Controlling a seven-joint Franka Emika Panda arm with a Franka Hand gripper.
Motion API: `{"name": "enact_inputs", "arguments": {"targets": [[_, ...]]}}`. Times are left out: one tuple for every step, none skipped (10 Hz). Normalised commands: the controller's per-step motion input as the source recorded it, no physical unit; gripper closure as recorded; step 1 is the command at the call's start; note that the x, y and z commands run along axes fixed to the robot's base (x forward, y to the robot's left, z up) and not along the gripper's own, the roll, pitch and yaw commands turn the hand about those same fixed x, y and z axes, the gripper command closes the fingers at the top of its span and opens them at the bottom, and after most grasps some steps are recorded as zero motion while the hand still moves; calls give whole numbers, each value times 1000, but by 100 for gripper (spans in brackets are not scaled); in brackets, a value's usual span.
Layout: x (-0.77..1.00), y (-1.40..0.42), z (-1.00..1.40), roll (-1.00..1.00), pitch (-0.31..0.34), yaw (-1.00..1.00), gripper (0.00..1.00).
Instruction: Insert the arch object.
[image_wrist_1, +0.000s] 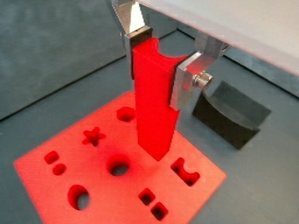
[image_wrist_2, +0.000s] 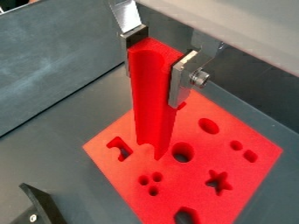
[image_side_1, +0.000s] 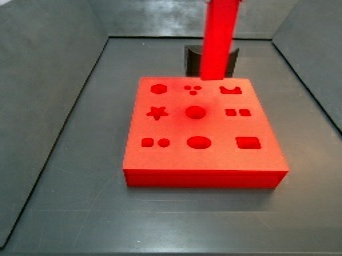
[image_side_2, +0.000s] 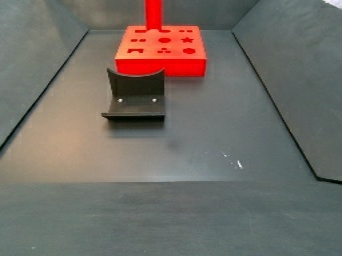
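The arch object (image_wrist_1: 155, 105), a long bright red bar, hangs upright between my gripper's fingers in both wrist views (image_wrist_2: 149, 96). My gripper (image_wrist_1: 162, 66) is shut on its upper end, also seen in a wrist view (image_wrist_2: 159, 63). The bar's lower end hovers just above the flat red board (image_wrist_1: 111, 188), near the board's far edge and its arch-shaped cutout (image_side_1: 235, 90). In both side views only the bar shows (image_side_1: 219, 35), (image_side_2: 154, 12); the gripper is out of frame above.
The red board (image_side_1: 201, 160) has several shaped cutouts. The dark fixture (image_side_2: 134, 95) stands on the floor beside the board, also in a wrist view (image_wrist_1: 232, 112). Grey walls (image_side_1: 67, 100) enclose the floor.
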Motion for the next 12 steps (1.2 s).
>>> {"name": "enact_inputs", "arguments": {"targets": [[1000,143,-223,-31,0,-206,100],[1000,143,-263,-29,0,-214,100],[1000,131,-300,-19,0,-217,100],[923,157,-306,-4,0,-169,100],[311,206,-183,0,0,74,100],[3,54,0,0,3,43,100],[106,0,0,16,0,263,100],[389,0,0,0,-66,126,100],[491,0,0,3,-66,37,100],[366,51,-17,94,-9,54,100],[326,43,-60,171,0,77,100],[163,40,-106,119,0,0,100]]}}
